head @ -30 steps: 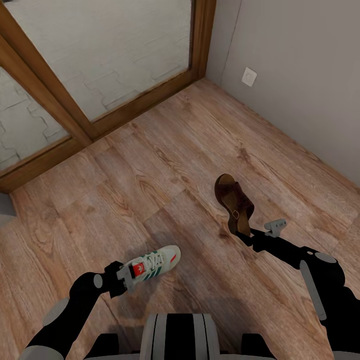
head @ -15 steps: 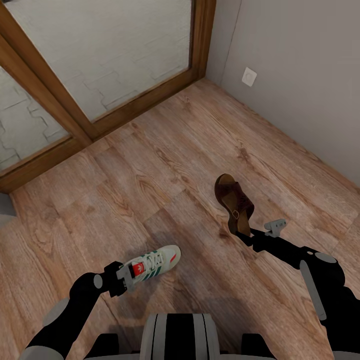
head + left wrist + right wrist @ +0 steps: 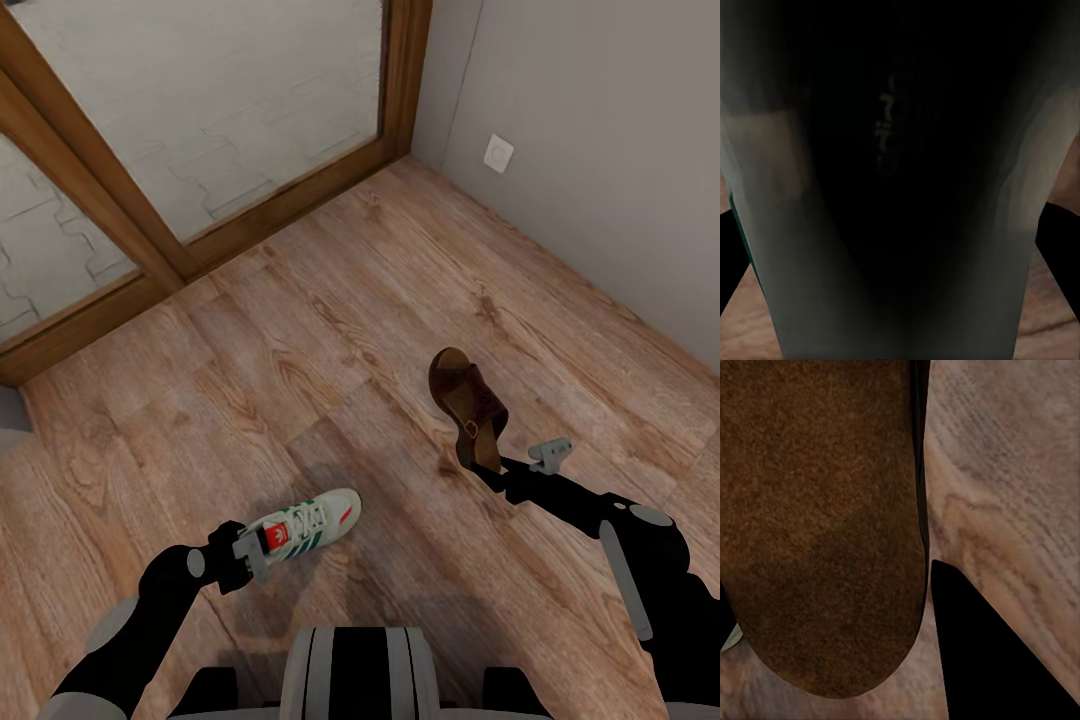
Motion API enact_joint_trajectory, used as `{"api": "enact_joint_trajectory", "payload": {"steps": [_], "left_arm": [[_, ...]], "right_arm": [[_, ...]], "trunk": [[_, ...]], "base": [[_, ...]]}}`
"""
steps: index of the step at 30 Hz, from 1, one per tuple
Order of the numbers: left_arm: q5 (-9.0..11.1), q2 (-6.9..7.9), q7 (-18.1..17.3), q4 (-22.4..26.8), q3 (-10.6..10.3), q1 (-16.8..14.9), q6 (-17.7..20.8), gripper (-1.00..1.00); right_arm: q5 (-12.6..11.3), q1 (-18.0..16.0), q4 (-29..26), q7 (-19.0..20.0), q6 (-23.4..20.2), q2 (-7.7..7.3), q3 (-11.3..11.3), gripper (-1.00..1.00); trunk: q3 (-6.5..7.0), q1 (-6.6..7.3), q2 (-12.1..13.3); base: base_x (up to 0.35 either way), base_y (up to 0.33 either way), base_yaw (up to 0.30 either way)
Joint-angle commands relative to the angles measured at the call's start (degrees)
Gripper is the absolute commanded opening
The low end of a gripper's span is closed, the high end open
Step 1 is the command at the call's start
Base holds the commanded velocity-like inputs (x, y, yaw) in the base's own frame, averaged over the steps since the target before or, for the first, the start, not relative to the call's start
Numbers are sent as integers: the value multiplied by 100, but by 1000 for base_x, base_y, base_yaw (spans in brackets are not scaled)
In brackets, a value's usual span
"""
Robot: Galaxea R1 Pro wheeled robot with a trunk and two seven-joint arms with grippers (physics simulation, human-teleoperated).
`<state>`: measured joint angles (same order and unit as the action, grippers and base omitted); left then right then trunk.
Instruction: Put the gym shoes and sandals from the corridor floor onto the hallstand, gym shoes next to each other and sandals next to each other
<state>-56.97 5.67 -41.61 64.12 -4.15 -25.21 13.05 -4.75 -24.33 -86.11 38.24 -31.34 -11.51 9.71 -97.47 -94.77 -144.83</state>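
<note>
No words or numbers can be read anywhere. The one mark that shows is on the gym shoe (image 3: 305, 527), held in my left gripper above the wood floor at the near left: its red-orange tongue label (image 3: 279, 538) carries a small white emblem, too blurred to make out as letters or a brand name. Three green stripes run along the shoe's side. In the left wrist view a faint pale marking (image 3: 886, 124) sits on a dark inner surface, and it is illegible.
</note>
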Motion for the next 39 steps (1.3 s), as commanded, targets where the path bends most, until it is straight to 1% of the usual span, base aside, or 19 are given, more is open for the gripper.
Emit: {"api": "enact_joint_trajectory", "payload": {"steps": [1, 9, 17, 22, 25, 26, 27, 28, 29, 31, 32, 33, 34, 37, 38, 39], "left_arm": [[-16, 6, -23, 8, -15, -2, 40, -100], [-16, 9, -23, 15, -15, 7, 40, -100], [-16, 6, -23, 21, 23, 3, 47, -100], [-2, -4, -26, 27, 376, 2, 39, -100], [47, -11, -26, 24, 637, 2, 25, -100], [65, -12, -24, 21, 778, 2, 21, -100], [74, -12, -24, 16, 837, 3, 17, -100], [105, -19, -24, -6, 978, 4, 7, -100], [387, -53, -23, -55, 1522, 7, -24, -100], [647, -65, -23, -67, 1781, 7, -33, -100], [723, -65, -21, -69, 1824, 7, -34, -100], [992, -65, -18, -74, 1918, 7, -37, -100], [1570, -65, -13, -176, 2002, 12, -37, -100], [2124, -70, 4, -448, 2025, 15, -44, -100], [2202, -69, 13, -477, 2026, 15, -45, -100], [2349, -68, 46, -521, 2032, 16, -46, -100]], "right_arm": [[-70, -3, -3, -5, -65, 0, 5, -100], [-70, -2, -9, -1, -65, 0, 6, -100], [-70, -2, -11, -1, -65, 0, 8, -100], [-70, -2, -11, -1, -65, 0, 7, -100], [-68, -3, -11, -1, -65, 0, 5, -100], [-65, -2, -11, -4, -65, -2, 5, -100], [-64, -2, -11, -5, -65, -3, 7, -100], [-63, -2, -11, -6, -65, -6, 9, -100], [-60, -2, -11, -5, -65, -23, 12, -100], [-52, -2, -11, -6, -65, -30, 13, -100], [-51, -2, -11, -7, -65, -31, 13, -100], [-40, -2, -7, -10, -65, -27, 12, -100], [-20, -2, 1, -14, -63, -20, 7, -100], [-9, -2, 5, -17, -52, -19, 5, -100], [-9, -2, 5, -17, -51, -18, 5, -100], [-9, 0, 5, -19, -50, -18, 5, -100]], "trunk": [[-3, 1, -1], [-3, 1, -1], [174, 21, 9], [285, 34, 16], [351, 42, 20], [374, 45, 21], [396, 47, 23], [418, 50, 24], [440, 52, 25], [484, 58, 28], [507, 60, 29], [529, 63, 31], [551, 65, 32], [618, 73, 36], [642, 76, 37], [668, 78, 39]], "base": [[0, 0, 0], [0, 0, 0], [0, 0, 0], [0, 0, 0], [0, 0, 0], [0, 0, 0], [0, 0, 0], [0, 0, 0], [0, 0, 0], [0, 0, 0], [0, 0, 0], [0, 0, 0], [0, 0, 0], [0, 0, -6], [0, 0, -38], [0, 0, -71]]}}
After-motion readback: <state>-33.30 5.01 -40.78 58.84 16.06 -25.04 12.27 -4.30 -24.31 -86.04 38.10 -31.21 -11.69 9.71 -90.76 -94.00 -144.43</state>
